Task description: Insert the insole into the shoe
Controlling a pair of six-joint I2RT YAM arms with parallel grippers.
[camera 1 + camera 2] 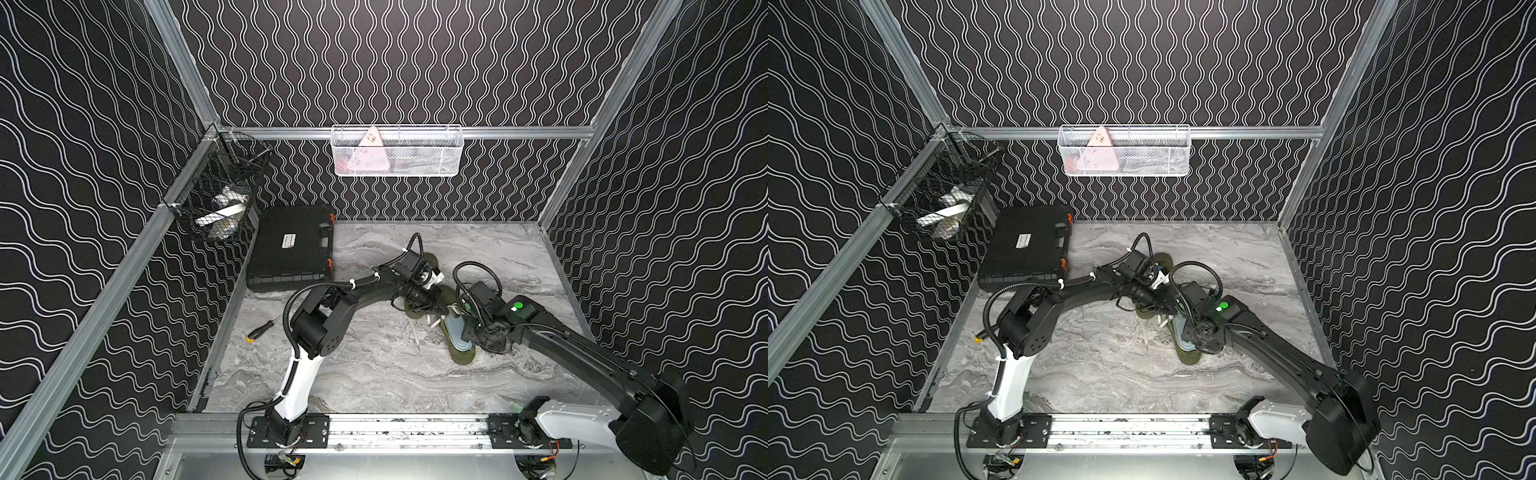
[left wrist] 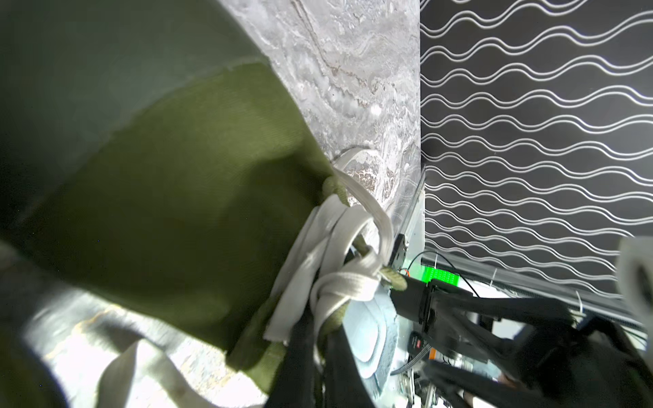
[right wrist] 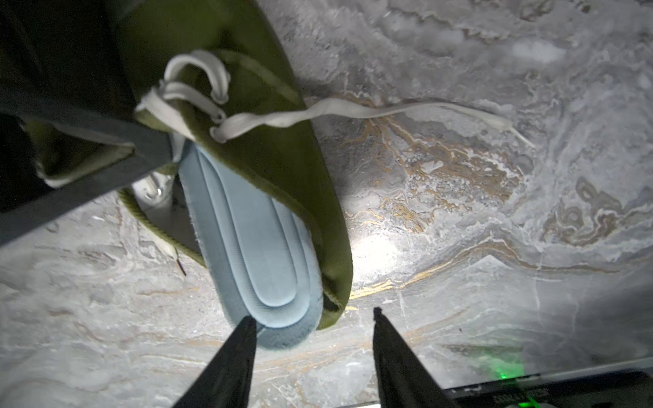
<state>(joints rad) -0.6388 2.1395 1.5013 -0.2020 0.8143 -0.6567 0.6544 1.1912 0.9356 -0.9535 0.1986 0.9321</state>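
The olive-green shoe (image 3: 282, 169) lay on the marbled table (image 1: 374, 374) near its middle, between the two arms; the pale blue insole (image 3: 254, 247) sat partly inside it, its front end tucked under the laced part and its heel end lying over the rim of the heel and poking just past it. The left gripper (image 1: 424, 303) had its jaws pressed together on the shoe's tongue, seen in the right wrist view as a green flap pinched between two grey bars. The right gripper (image 3: 314, 313) stood at the heel with its jaws apart and nothing held between them; one fingertip (image 3: 247, 328) sat at the insole's heel edge, though I could not tell whether it touched. A white lace (image 3: 353, 109) trailed loose across the table beside the shoe. A black case (image 1: 291, 245) lay in the far corner on the robot's left; a screwdriver (image 1: 259, 330) lay nearer, well apart from the shoe.
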